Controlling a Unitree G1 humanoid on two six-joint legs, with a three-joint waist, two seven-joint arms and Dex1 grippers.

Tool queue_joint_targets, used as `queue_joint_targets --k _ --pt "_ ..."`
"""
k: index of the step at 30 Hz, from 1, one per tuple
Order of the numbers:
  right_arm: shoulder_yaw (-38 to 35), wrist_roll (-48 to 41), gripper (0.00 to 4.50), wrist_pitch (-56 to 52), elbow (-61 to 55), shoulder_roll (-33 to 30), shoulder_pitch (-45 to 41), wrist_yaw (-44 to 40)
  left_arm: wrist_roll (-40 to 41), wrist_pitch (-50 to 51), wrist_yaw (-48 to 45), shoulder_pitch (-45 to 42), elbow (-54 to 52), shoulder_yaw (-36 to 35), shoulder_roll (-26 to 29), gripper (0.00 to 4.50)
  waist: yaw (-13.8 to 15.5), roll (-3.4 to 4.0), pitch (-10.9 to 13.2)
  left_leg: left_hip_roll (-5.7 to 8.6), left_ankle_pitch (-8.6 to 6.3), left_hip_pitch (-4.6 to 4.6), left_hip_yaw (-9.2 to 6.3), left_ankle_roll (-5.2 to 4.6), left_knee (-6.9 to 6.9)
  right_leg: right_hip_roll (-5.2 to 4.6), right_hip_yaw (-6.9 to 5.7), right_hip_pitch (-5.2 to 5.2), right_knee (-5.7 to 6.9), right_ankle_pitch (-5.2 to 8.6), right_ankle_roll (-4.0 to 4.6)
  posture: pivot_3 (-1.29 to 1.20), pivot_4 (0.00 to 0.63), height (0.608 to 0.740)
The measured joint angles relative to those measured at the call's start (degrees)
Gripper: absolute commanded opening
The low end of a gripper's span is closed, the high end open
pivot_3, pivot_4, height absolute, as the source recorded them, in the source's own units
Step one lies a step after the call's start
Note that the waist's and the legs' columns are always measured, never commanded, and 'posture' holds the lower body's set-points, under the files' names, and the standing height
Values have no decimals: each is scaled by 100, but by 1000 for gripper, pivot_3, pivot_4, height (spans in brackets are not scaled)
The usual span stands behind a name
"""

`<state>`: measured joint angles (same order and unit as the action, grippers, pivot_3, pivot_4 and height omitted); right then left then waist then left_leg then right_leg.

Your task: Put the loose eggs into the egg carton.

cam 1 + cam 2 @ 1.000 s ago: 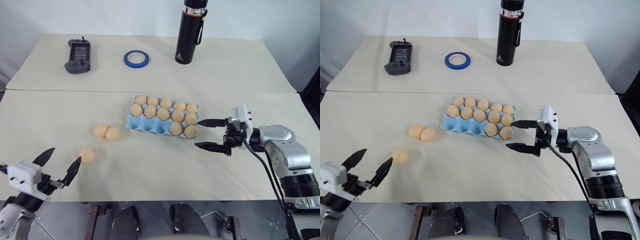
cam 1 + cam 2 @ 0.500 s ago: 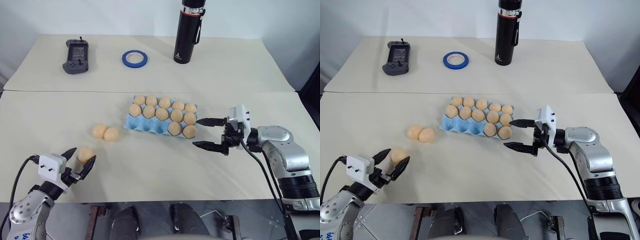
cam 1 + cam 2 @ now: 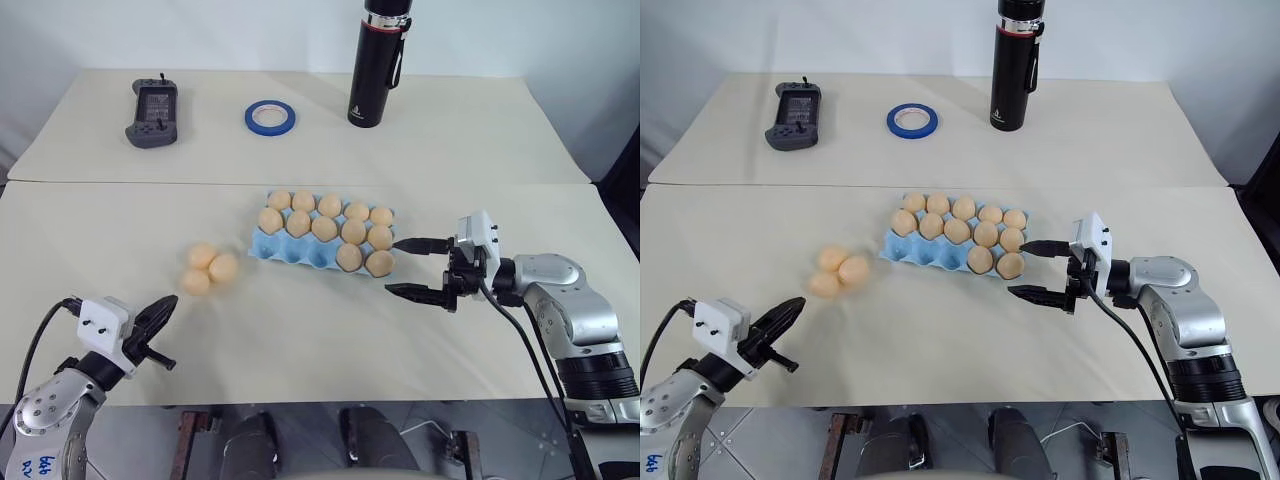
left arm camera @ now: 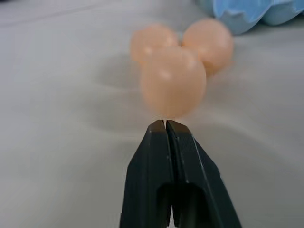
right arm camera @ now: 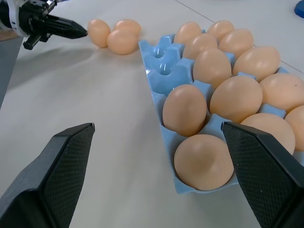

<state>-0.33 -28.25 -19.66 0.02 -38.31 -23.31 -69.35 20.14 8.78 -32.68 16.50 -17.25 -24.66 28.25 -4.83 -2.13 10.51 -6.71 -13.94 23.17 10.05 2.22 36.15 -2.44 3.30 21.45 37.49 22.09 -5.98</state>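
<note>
Three loose eggs lie bunched together on the cream table, left of the egg carton. The light blue carton holds several eggs, with empty cups along its near row. My left gripper is shut with nothing in it, its tip just short of the nearest loose egg. Just right of the carton, my right gripper is open and empty, pointing at the carton's right end.
At the back of the table stand a black bottle, a blue tape ring and a grey handheld controller. A seam between two tabletops runs behind the carton. My left gripper is close to the table's front edge.
My left gripper closed from wide open. The single egg between its fingers slipped out and rolled forward to join the other two. The right gripper has not moved.
</note>
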Motion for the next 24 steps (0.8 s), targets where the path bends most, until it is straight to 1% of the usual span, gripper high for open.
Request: queue_joint_targets --k 3,5,6,9,12,13,17,20,24 --pt "-1 3 4500 6 0 0 1 12 35 123 6 -29 1 0 32 28 -6 0 0 -2 0 0 0 1 -1 2 0 1 1 0 0 0 150 740" --pt "-9 6 4500 8 -3 -3 50 43 261 464 65 19 -69 -85 37 28 -2 0 0 -3 1 0 -3 2 -1 2 -2 2 2 0 -1 0 150 740" --pt "-10 7 4500 8 -4 -10 81 55 342 624 92 56 -132 -157 74 200 -3 0 0 -3 1 0 -3 2 -1 3 -2 2 2 0 -1 0 150 740" --pt "-11 12 4500 8 -3 -22 134 87 626 1205 233 206 -482 -421 198 888 -7 2 1 -2 1 0 -1 2 0 2 0 1 3 0 -1 0 150 740" --pt "-11 13 4500 10 -3 -22 132 96 831 1506 164 536 -894 -476 256 1797 -15 1 1 -1 0 -1 1 2 1 2 1 0 2 0 -1 0 150 740" --pt "-11 16 4500 10 -2 -22 131 99 910 1609 110 696 -1048 -477 286 2188 -15 1 1 -1 0 -1 1 2 0 1 2 0 0 0 -1 0 150 740" --pt "-11 25 4500 16 3 -22 122 104 1137 1955 -43 1202 -1531 -594 396 3449 -10 1 1 -2 1 -1 -6 4 -1 -2 3 0 0 3 5 0 150 740" --pt "-11 41 4500 48 7 -22 122 104 1255 2064 -84 1361 -1741 -658 408 4404 -10 2 1 0 1 0 -6 3 0 -5 5 -2 -2 4 8 0 150 740" --pt "-11 58 4500 76 27 -22 121 99 1351 2111 -67 1405 -1835 -795 400 4458 -8 2 1 2 1 0 -7 2 1 -9 6 -7 -6 4 8 0 150 740"
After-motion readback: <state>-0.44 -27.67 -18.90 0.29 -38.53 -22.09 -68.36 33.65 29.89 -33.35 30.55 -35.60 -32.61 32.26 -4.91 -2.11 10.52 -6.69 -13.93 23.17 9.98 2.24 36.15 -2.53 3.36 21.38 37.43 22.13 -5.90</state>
